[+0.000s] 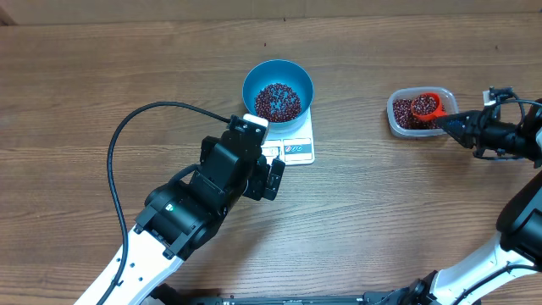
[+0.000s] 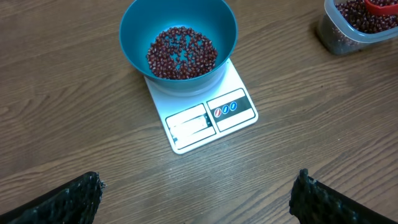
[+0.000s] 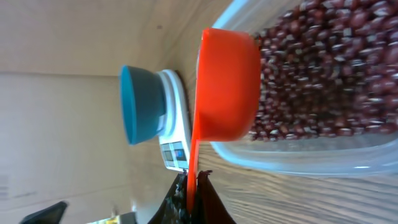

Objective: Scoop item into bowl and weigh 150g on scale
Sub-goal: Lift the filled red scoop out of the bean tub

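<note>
On the wooden tabletop (image 1: 102, 68), near its middle, the scale (image 1: 298, 150) is seen from overhead with the blue bowl (image 1: 251, 85) set on its far half, and a heap of dark red beans (image 1: 278, 102) lies in the bowl's bottom. Well apart to the right, a clear tub (image 1: 391, 114) of the same beans is shown, with a red scoop (image 1: 427, 106) held over it; beans can be made out inside the scoop's cup. The scoop's handle is clamped by the right gripper (image 1: 451, 124), whose fingers are pressed together on it. Only this view takes in both arms and the black cable (image 1: 169, 104) looped beside the left one.

From the left wrist, the scale's face is given far more clearly: a pale display window (image 2: 189, 123) beside a dark panel (image 2: 231, 109) carrying three small round symbols (red and blue). No digits or lettering can be read there. The left gripper (image 2: 198, 182) is poised over bare wood just short of the scale, its fingers spread wide apart with nothing between them.

From the right wrist, the scene is turned sideways. The scoop's cup is seen from outside, held above the beans and overlapping the tub's rim, and the thin handle is shown running back between the dark fingers (image 3: 214, 208). Bowl and scale are seen edge-on in the distance, the bowl sitting on the white platform.
</note>
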Robot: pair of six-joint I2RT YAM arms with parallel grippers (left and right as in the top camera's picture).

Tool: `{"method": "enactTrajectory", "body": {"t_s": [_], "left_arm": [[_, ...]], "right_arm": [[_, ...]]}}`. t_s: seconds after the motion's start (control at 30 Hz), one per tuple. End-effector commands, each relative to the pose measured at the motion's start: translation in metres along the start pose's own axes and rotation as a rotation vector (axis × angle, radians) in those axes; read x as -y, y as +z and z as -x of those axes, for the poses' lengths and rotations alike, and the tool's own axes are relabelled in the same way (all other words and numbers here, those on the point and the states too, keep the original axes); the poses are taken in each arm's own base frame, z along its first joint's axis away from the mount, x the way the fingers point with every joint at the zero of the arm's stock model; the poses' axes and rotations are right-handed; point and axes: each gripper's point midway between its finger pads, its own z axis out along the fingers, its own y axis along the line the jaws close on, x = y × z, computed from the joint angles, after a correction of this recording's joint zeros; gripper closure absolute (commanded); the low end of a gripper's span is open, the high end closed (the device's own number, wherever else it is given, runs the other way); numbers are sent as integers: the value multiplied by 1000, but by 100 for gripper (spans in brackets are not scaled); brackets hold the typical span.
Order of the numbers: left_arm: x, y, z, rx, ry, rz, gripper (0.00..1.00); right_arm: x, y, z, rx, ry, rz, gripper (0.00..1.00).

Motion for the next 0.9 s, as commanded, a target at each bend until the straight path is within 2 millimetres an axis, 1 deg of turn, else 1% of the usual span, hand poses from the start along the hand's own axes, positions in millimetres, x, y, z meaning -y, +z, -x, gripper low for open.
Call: {"method": "enactTrajectory", "body": {"t_s": [0.0, 0.13, 0.27, 0.47, 0.63, 0.67, 0.73, 0.8, 0.83, 0.87], "left_arm": [[-4, 2, 1, 2, -18, 17, 0], [-4, 2, 1, 2, -18, 17, 1], [-4, 2, 1, 2, -18, 17, 0], [-4, 2, 1, 2, -18, 17, 1], [-4, 2, 1, 2, -18, 17, 1], [-4, 2, 1, 2, -18, 17, 1], [-4, 2, 1, 2, -17, 17, 0], [-4, 2, 1, 2, -18, 17, 1], [-4, 2, 1, 2, -18, 17, 0], [-4, 2, 1, 2, -17, 17, 1]], "right_arm": [[-20, -2, 4, 31, -32, 129, 96], [-24, -3, 3, 33, -21, 153, 96], [-39, -5, 1, 46, -38, 232, 96], [-48, -2, -5, 30, -32, 267, 96], [-61, 10, -11, -2, -39, 303, 96], [-67, 16, -13, -18, -45, 316, 96], [-72, 23, -17, -38, -52, 324, 96], [-79, 34, -24, -76, -64, 331, 96], [-87, 46, -31, -114, -77, 341, 96], [-90, 50, -34, -128, -82, 347, 96]]}}
